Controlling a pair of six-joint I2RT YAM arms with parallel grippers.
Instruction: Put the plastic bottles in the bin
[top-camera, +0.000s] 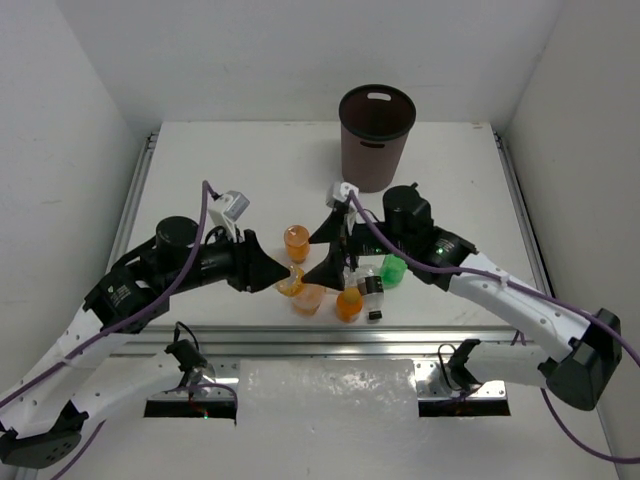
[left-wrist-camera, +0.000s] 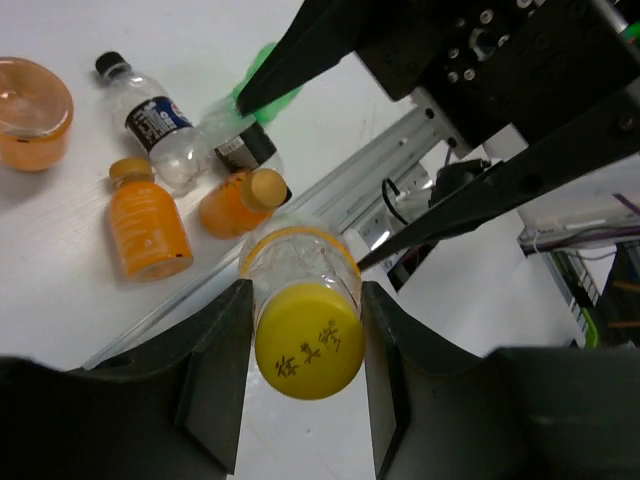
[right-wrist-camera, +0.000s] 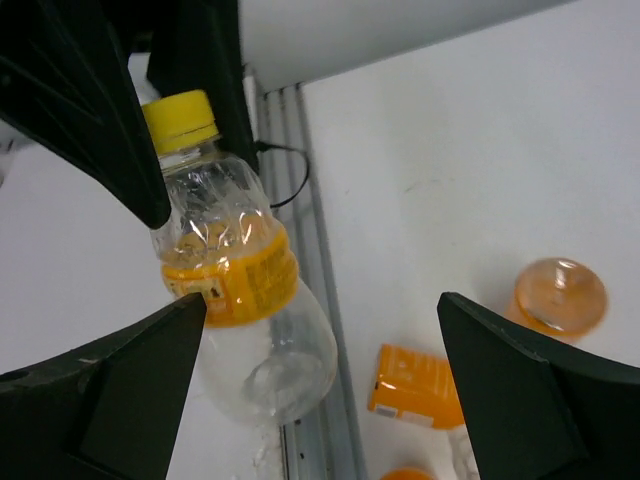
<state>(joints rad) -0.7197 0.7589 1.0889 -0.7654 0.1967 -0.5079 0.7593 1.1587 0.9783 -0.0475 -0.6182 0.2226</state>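
Note:
My left gripper (left-wrist-camera: 305, 300) is shut on the neck of a clear bottle with a yellow cap (left-wrist-camera: 308, 335) and holds it off the table. The same bottle (right-wrist-camera: 232, 272) is near the left finger of my open right gripper (right-wrist-camera: 320, 385), whose jaws hold nothing. In the top view the left gripper (top-camera: 290, 274) and right gripper (top-camera: 326, 250) face each other over the bottle cluster. Orange bottles (top-camera: 296, 243) (top-camera: 349, 303), a green bottle (top-camera: 393, 268) and a clear dark-capped bottle (top-camera: 371, 288) are on the table. The dark brown bin (top-camera: 377, 135) stands at the back.
The metal rail of the table's front edge (top-camera: 330, 335) runs just below the bottles. White walls close in the table on the left, right and back. In the left wrist view two orange bottles (left-wrist-camera: 148, 228) (left-wrist-camera: 235, 200) lie near the rail.

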